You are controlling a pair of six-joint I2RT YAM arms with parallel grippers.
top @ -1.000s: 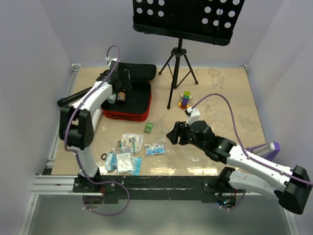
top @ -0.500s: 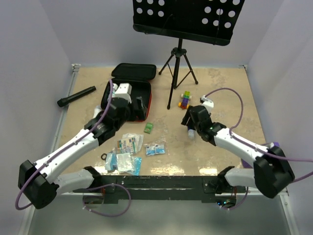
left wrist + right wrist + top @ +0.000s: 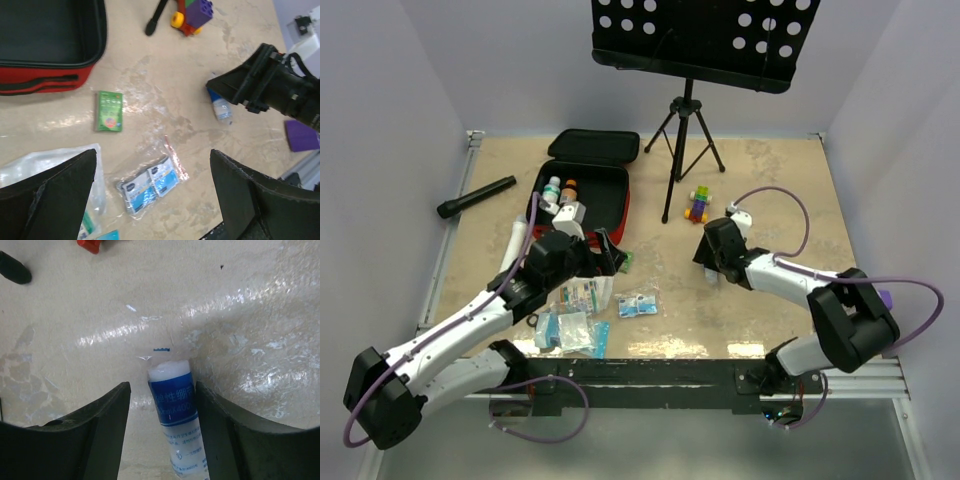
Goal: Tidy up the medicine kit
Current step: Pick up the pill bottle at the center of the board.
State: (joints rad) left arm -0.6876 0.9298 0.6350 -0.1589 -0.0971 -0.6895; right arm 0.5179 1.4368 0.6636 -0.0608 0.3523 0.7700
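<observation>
Straddling the bottle (image 3: 176,407) right of the kit (image 3: 45,82), the right claw (image 3: 162,402) stands wide to pinch it; left claw (image 3: 153,165) wide too.

The medicine kit (image 3: 45,82) is red with black lining, the packet (image 3: 109,111) green, the bottle (image 3: 176,410) blue-labelled.

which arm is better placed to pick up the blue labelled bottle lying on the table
Right. The right hand is open and low over the blue labelled bottle, with one finger on each side of it. The left hand, also open, hangs over the packets, well off to the side of the bottle.
</observation>
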